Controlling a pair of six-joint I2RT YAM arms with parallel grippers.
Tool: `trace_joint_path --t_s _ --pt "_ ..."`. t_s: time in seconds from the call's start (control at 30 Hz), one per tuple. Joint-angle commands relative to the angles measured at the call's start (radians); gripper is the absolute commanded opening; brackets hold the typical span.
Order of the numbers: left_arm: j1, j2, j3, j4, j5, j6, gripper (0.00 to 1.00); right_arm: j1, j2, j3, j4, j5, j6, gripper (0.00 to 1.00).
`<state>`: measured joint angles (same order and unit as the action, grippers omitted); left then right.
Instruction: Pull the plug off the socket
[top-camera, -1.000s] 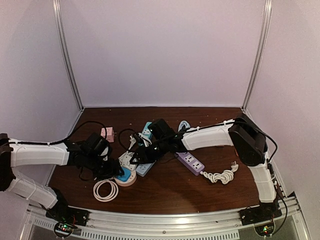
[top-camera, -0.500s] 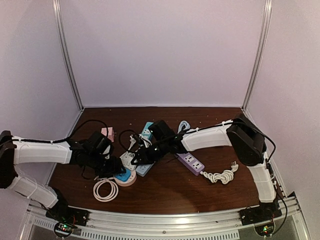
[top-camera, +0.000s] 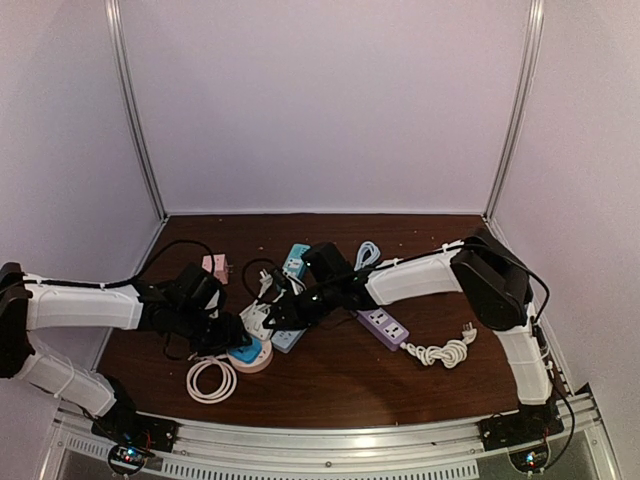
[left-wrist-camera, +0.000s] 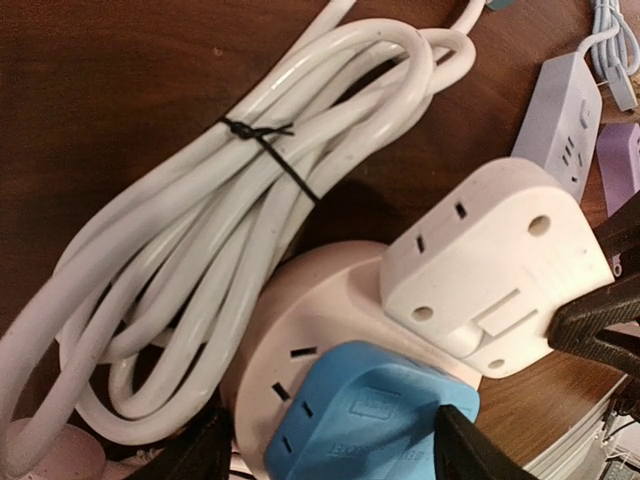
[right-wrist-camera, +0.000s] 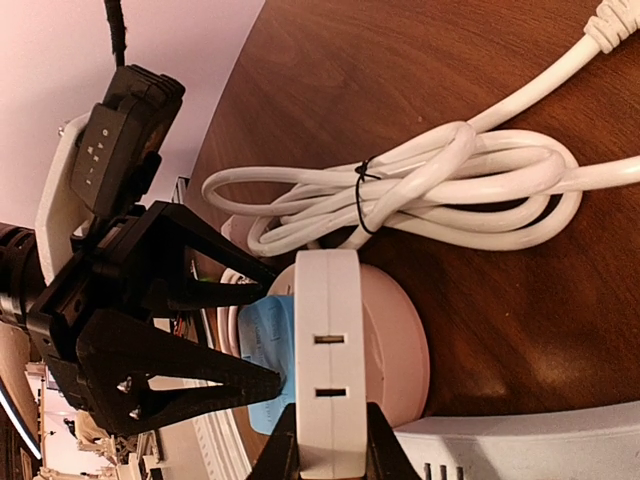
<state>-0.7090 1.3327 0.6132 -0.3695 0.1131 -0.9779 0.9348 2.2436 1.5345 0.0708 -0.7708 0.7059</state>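
Observation:
A round pink socket (top-camera: 258, 363) lies at the table's front left, with a blue plug (top-camera: 243, 353) and a white plug (top-camera: 257, 322) stuck in it. In the left wrist view my left gripper (left-wrist-camera: 330, 452) straddles the socket (left-wrist-camera: 320, 310). One finger lies against its pink side, the other against the blue plug (left-wrist-camera: 370, 420). My right gripper (right-wrist-camera: 330, 452) is shut on the white plug (right-wrist-camera: 330, 340), its fingers pinching the two flat sides. That plug (left-wrist-camera: 490, 270) still sits on the socket (right-wrist-camera: 405, 350). From the right wrist, the left gripper (right-wrist-camera: 276, 335) shows just left of the blue plug (right-wrist-camera: 260, 330).
A tied bundle of white cable (left-wrist-camera: 200, 250) lies against the socket. A white cable coil (top-camera: 212, 380) sits in front of it. A purple power strip (top-camera: 382, 325), a white corded plug (top-camera: 442, 352), a pink adapter (top-camera: 214, 266) and a blue-white strip (top-camera: 292, 262) lie nearby.
My right gripper's fingers have closed in onto the white plug. The left arm edged slightly right and has held still since.

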Motion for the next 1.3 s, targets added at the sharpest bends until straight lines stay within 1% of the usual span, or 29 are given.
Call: trace_joint_path --t_s 0.0,0.47,1.13,1.27 --pt "-0.009 0.051 -0.071 -0.151 -0.085 -0.001 0.70 0.003 -0.019 0.016 0.145 -0.056 0.078 0.01" --pt "-0.010 0.049 -0.073 -0.151 -0.089 0.000 0.70 -0.008 -0.060 -0.001 0.253 -0.074 0.126 0.01" --pt "-0.010 0.048 -0.073 -0.151 -0.098 0.005 0.70 -0.023 -0.087 0.004 0.290 -0.099 0.145 0.00" --pt "-0.010 0.051 -0.073 -0.151 -0.097 0.009 0.70 -0.032 -0.087 -0.013 0.359 -0.130 0.176 0.01"
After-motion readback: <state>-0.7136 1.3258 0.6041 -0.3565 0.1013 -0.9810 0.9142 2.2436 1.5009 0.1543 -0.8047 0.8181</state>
